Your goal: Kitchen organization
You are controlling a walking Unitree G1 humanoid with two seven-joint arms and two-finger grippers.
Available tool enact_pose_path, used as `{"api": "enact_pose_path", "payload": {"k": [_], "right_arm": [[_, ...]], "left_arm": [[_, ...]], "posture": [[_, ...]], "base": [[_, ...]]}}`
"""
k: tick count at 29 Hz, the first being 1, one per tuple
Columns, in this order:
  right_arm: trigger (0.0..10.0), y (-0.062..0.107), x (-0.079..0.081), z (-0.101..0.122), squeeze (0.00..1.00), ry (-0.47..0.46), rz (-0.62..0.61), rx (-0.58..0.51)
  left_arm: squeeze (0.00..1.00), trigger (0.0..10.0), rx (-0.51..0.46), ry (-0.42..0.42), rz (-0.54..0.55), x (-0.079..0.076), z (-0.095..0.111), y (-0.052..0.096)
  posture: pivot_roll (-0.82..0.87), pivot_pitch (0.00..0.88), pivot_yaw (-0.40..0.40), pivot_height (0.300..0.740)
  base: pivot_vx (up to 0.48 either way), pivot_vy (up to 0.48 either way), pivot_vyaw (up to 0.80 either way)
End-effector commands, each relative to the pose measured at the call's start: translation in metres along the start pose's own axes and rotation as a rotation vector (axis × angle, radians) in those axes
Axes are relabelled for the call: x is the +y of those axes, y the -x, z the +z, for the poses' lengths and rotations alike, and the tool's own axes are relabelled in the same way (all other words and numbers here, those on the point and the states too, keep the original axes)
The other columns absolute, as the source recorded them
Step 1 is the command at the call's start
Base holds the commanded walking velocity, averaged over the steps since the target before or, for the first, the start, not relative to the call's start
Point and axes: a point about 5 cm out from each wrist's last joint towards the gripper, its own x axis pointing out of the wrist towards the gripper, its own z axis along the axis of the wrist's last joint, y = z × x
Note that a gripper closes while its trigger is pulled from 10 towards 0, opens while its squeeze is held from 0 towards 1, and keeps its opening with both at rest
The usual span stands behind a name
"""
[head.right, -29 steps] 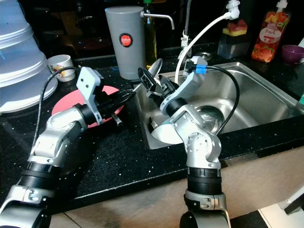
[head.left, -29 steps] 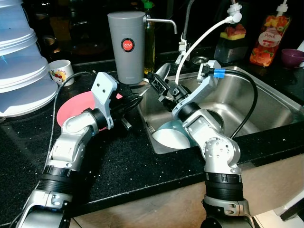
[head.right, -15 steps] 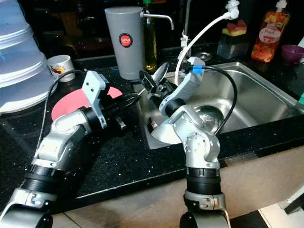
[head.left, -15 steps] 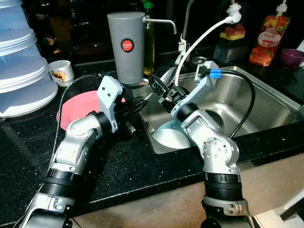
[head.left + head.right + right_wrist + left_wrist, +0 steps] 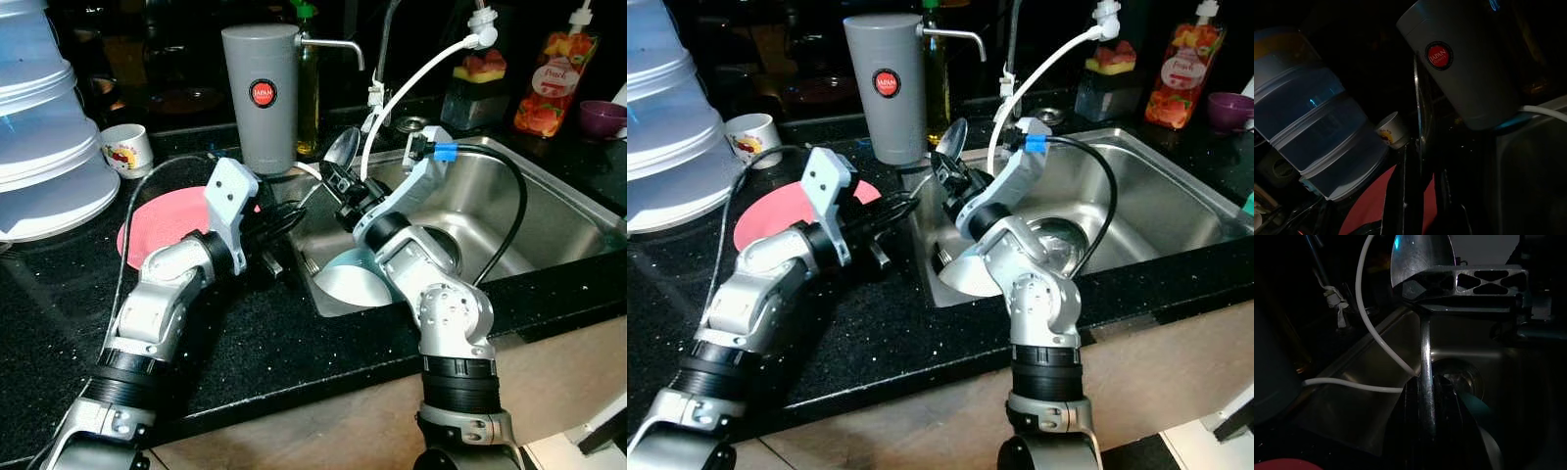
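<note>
Spoon (image 5: 342, 149) spans the two hands above the sink's (image 5: 549, 186) far-left corner; right hand (image 5: 338, 184) clenches the neck, bowl up; left hand (image 5: 286, 217) grasps the handle's lower end.

Both grippers' jaws closed, meeting mid-air.

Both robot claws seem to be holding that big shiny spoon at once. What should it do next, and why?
Probably let the left claw open. The spoon hangs over the sink corner, its handle still between the left claw's fingers and its neck in the right claw, so the handover looks nearly done.
</note>
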Motion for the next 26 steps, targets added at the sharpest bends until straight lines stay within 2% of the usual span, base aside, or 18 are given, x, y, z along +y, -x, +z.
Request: {"api": "enact_pose_path", "payload": {"k": [1,3,4,5,14,15,16,17,21,23,24,25,26], "right_arm": [[0.0,-0.001,0.0,-0.003,0.0,-0.016,-0.006,0.005],[0.0,-0.002,-0.001,-0.003,0.0,-0.016,-0.008,0.005],[0.0,-0.002,-0.001,-0.003,0.0,-0.015,-0.013,0.002],[0.0,-0.002,-0.003,-0.002,0.0,-0.014,-0.023,-0.003],[0.0,-0.002,-0.019,0.009,0.0,0.004,-0.117,-0.052],[0.0,-0.002,-0.023,0.013,0.0,0.017,-0.138,-0.07],[0.0,-0.001,-0.026,0.016,0.0,0.026,-0.153,-0.083],[0.0,0.0,-0.035,0.024,0.0,0.077,-0.211,-0.127],[0.0,0.002,-0.041,0.031,0.0,0.141,-0.258,-0.157],[0.0,0.003,-0.048,0.031,0.0,0.285,-0.276,-0.133],[0.0,0.003,-0.048,0.031,0.0,0.285,-0.276,-0.133],[0.0,0.006,-0.055,0.024,0.0,0.42,-0.282,-0.082],[0.0,0.008,-0.06,0.017,0.0,0.46,-0.289,-0.055]], "left_arm": [[0.0,0.0,0.012,-0.013,-0.013,0.0,-0.001,0.003],[0.0,0.0,0.012,-0.015,-0.012,0.0,-0.001,0.003],[0.0,0.3,0.012,-0.018,-0.011,0.0,0.0,0.003],[1.0,10.0,0.014,-0.019,-0.007,0.0,-0.001,0.002],[1.0,10.0,0.024,-0.057,0.025,0.003,0.0,0.0],[0.05,10.0,0.024,-0.057,0.025,0.003,-0.001,-0.001],[0.05,10.0,0.025,-0.056,0.024,0.003,-0.001,-0.001],[0.0,10.0,0.026,-0.05,0.021,0.002,-0.001,-0.002],[0.0,10.0,0.033,-0.053,0.021,0.001,-0.003,-0.003],[0.0,10.0,0.046,-0.056,0.012,-0.002,-0.006,-0.007],[0.0,10.0,0.046,-0.056,0.012,-0.002,-0.006,-0.007],[0.0,10.0,0.045,-0.035,-0.002,-0.007,-0.009,-0.012],[0.0,10.0,0.045,-0.019,-0.012,-0.01,-0.012,-0.017]], "posture": [[0.05,0.045,0.083,0.74],[0.05,0.045,0.083,0.74],[0.05,0.044,0.083,0.74],[0.05,0.044,0.083,0.74],[0.05,0.044,0.083,0.74],[0.04,0.044,0.082,0.74],[0.04,0.044,0.082,0.74],[0.04,0.045,0.081,0.74],[0.04,0.045,0.081,0.74],[0.04,0.044,0.08,0.74],[0.04,0.044,0.08,0.74],[0.04,0.044,0.079,0.74],[0.04,0.044,0.079,0.74]], "base": [[0.0,0.0,0.0],[0.0,0.0,0.0],[0.0,0.0,0.0],[0.0,0.0,0.0],[0.0,0.0,0.0],[0.0,0.0,0.0],[0.0,0.0,0.0],[0.0,0.0,0.0],[0.0,0.0,0.0],[0.0,0.0,0.0],[0.0,0.0,0.0],[0.0,0.0,0.0],[0.0,0.0,0.0]]}}
